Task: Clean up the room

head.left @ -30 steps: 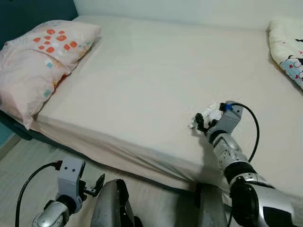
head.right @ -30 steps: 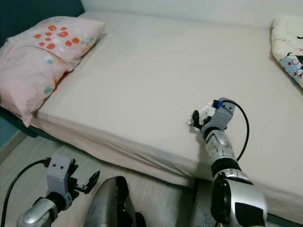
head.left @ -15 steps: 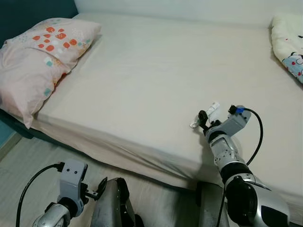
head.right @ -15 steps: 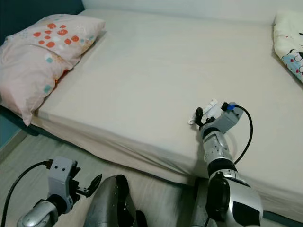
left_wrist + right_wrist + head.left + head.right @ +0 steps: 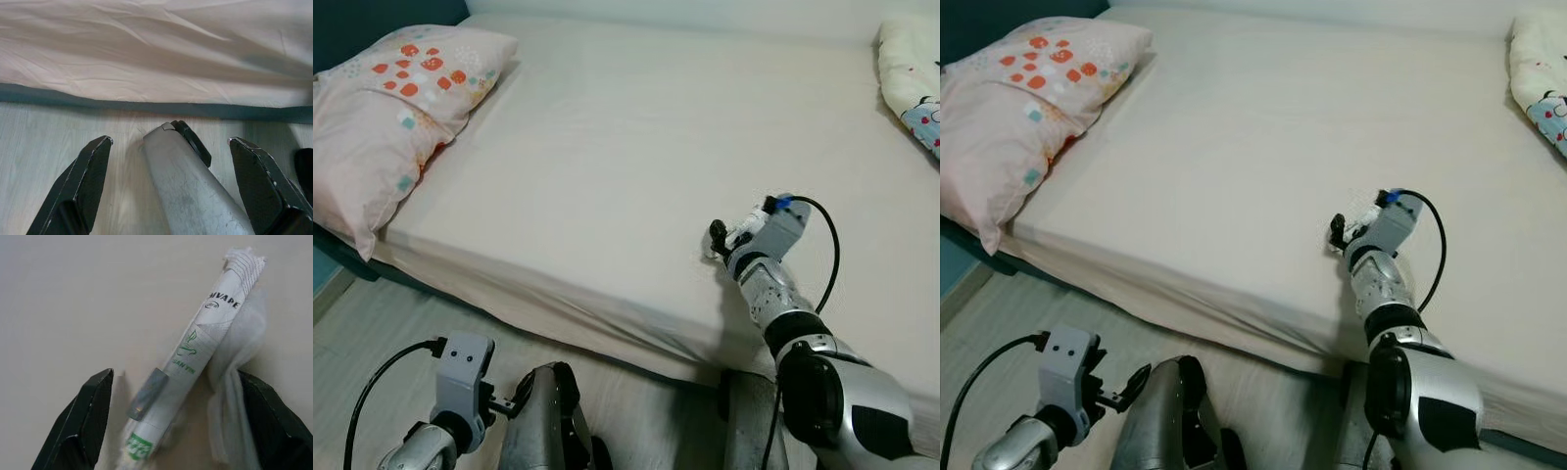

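A white rolled paper packet with green print lies on the beige bed sheet, with a bit of crumpled white wrapping beside it. My right gripper rests on the bed near its front edge and is open. Its fingers stand on either side of the packet without closing on it. From the head, the packet shows as a small white scrap just beyond the right gripper. My left gripper hangs open low over the floor beside my leg.
A pink pillow with orange spots lies at the bed's left end. A patterned blanket is bunched at the far right. Pale wooden floor runs along the bed's front edge, where a dark base strip shows.
The right wrist has shifted slightly left over the packet, fingers still open around it. The left arm hangs a little lower. The camera has tilted a bit.
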`<state>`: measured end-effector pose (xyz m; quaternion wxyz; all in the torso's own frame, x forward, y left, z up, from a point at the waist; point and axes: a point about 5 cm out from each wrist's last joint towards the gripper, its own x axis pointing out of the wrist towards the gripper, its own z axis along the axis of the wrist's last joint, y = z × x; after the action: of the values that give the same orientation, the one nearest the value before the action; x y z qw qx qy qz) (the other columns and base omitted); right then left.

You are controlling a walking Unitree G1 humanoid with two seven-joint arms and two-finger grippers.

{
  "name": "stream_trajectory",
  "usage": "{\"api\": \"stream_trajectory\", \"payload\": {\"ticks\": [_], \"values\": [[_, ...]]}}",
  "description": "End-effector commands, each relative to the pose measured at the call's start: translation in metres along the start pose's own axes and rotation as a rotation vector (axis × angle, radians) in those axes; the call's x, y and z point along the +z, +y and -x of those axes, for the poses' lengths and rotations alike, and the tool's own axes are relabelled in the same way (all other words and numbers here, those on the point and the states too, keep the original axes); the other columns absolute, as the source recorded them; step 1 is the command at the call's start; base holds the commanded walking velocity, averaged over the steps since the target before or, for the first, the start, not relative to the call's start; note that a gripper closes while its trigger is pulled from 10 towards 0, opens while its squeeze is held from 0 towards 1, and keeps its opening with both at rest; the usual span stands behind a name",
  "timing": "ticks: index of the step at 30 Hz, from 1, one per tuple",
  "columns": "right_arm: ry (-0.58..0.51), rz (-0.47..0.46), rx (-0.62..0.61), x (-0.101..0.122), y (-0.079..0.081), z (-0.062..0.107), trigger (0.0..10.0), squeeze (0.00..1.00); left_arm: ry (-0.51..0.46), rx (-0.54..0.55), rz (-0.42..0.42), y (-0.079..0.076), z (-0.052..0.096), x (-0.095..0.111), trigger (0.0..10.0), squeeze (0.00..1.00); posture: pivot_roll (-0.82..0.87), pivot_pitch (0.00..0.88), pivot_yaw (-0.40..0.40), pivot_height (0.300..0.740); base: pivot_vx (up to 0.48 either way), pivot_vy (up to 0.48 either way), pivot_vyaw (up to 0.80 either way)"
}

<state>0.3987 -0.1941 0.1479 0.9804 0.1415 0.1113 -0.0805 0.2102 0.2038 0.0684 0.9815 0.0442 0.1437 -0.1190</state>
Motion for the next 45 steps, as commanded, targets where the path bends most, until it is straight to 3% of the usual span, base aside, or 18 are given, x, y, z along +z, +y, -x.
{"api": "stream_trajectory", "payload": {"ticks": [1, 3, 4, 16, 27, 28, 29, 34, 45], "values": [[0.044, 0.053, -0.016, -0.006, 0.001, 0.000, 10.0, 0.97, 0.034, -0.002, -0.010, 0.002, 0.005, -0.005, 10.0, 0.00, 0.19, 0.313, 0.113, 0.453, 0.000, 0.000, 0.00], [0.041, 0.080, -0.026, -0.003, 0.003, -0.001, 10.0, 0.95, 0.036, -0.003, -0.010, 0.002, 0.005, -0.006, 10.0, 0.00, 0.19, 0.315, 0.109, 0.453, 0.000, 0.000, 0.00], [0.039, 0.099, -0.037, 0.000, 0.004, -0.001, 0.0, 0.93, 0.038, -0.003, -0.010, 0.002, 0.005, -0.006, 10.0, 0.00, 0.19, 0.314, 0.107, 0.453, 0.000, 0.000, 0.00], [0.071, 0.128, -0.075, -0.006, 0.001, 0.000, 0.0, 0.93, 0.048, 0.010, -0.009, 0.007, 0.006, -0.009, 10.0, 0.00, 0.18, 0.294, 0.094, 0.453, 0.000, 0.000, 0.00], [0.090, 0.064, -0.140, -0.021, -0.033, 0.005, 0.0, 0.91, 0.045, 0.016, -0.005, 0.007, -0.003, -0.011, 10.0, 0.00, 0.15, 0.263, 0.082, 0.453, 0.000, 0.000, 0.00], [0.080, 0.057, -0.131, -0.020, -0.034, 0.005, 0.0, 0.72, 0.045, 0.016, -0.004, 0.007, -0.004, -0.011, 10.0, 0.00, 0.15, 0.259, 0.081, 0.453, 0.000, 0.000, 0.00], [0.071, 0.067, -0.134, -0.018, -0.035, 0.005, 0.0, 0.00, 0.043, 0.016, -0.004, 0.007, -0.005, -0.011, 10.0, 0.00, 0.15, 0.255, 0.079, 0.453, 0.000, 0.000, 0.00], [0.057, 0.069, -0.145, -0.016, -0.039, 0.005, 0.0, 0.00, 0.036, 0.013, 0.002, 0.005, -0.008, -0.012, 10.0, 0.00, 0.15, 0.245, 0.074, 0.453, 0.000, 0.000, 0.00], [0.023, 0.055, -0.092, -0.009, -0.030, 0.004, 0.0, 0.00, 0.021, 0.016, 0.007, 0.005, -0.011, -0.011, 10.0, 0.00, 0.15, 0.233, 0.068, 0.453, 0.000, 0.000, 0.00]]}}
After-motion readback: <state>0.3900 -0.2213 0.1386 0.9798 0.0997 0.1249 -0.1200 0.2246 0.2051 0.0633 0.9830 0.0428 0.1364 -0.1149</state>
